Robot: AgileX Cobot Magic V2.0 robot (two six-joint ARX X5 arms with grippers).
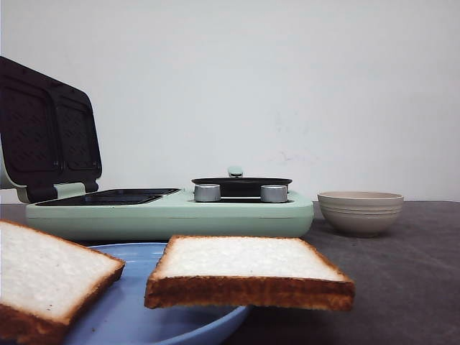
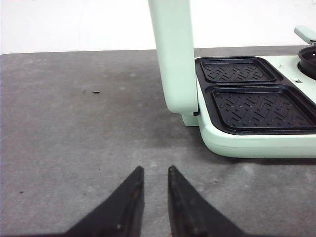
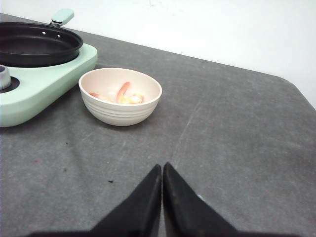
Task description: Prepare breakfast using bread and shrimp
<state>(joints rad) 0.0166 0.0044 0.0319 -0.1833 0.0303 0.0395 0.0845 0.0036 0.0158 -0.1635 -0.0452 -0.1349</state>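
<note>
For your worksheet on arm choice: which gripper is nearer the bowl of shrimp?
Right. The right gripper faces the bowl across bare table; the left gripper sits by the sandwich plates.

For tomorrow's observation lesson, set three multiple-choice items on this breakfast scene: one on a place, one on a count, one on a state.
1. Where are the shrimp?
A. In the beige bowl
B. In the black pan
C. On the blue plate

2. How many slices of bread lie on the blue plate?
A. One
B. Two
C. Three

3. How does the lid of the green sandwich maker stand?
A. Shut flat
B. Taken off
C. Raised open

Answers:
1. A: the right wrist view shows orange-red pieces inside the beige bowl, beside the appliance.
2. B: the front view shows two crusted slices, one at the left edge, one in the middle.
3. C: the lid stands up at the left, and both dark grill plates lie bare.
</note>
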